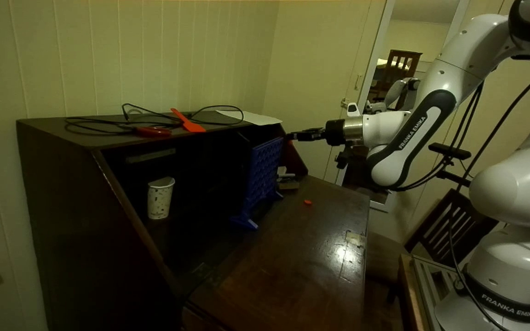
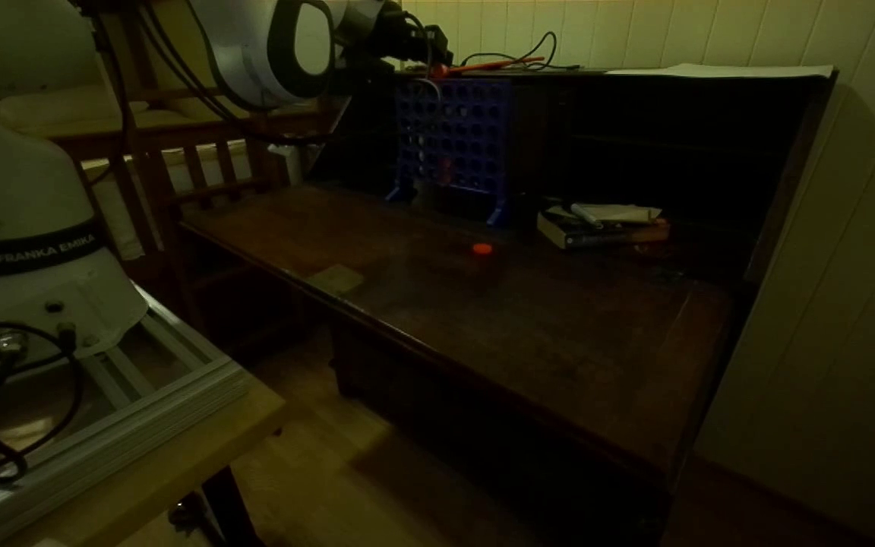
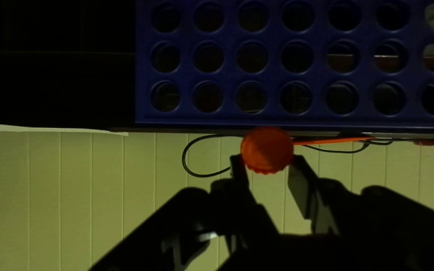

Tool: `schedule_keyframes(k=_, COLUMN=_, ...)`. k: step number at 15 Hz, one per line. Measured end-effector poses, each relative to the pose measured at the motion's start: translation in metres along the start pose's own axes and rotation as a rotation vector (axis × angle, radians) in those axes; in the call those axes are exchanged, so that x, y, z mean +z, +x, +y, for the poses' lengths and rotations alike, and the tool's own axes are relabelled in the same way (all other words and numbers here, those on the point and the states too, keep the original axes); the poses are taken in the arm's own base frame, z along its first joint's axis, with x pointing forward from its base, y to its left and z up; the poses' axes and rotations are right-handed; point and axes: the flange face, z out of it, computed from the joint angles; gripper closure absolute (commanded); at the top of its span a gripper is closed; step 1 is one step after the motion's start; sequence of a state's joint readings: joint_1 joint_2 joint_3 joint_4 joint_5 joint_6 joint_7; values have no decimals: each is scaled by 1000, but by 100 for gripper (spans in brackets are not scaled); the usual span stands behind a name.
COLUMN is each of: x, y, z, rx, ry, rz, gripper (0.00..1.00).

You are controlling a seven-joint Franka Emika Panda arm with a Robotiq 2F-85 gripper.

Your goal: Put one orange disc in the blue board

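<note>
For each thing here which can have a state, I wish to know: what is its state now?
Blue board: standing upright
Held orange disc: gripped, not yet in the board
Gripper: shut on that disc
Desk: open, its flap folded down
Loose orange disc: lying flat on the desk
Paper cup: upright
Book: lying flat
Orange-red tool: lying atop the desk
White sheet: likewise

In an exterior view, the desk [image 1: 288,271] is glossy wood, glaring towards five o'clock; the cup [image 1: 160,198], at eight, looks papery. Board [image 3: 274,77]: smooth plastic. Disc [image 3: 266,149]: plastic, rim ridged.
</note>
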State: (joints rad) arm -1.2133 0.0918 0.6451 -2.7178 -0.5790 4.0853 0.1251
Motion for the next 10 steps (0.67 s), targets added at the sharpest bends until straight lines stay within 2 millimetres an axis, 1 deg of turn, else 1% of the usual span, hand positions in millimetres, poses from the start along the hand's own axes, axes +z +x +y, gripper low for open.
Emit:
schedule_keyframes(k=5, x=2, y=-4, z=3, rx=4, ry=-12, rz=-5, gripper=92)
schedule_keyframes(k=10, x=5, y=10, z=-2, rx=59, ry=5, rz=56, gripper=92)
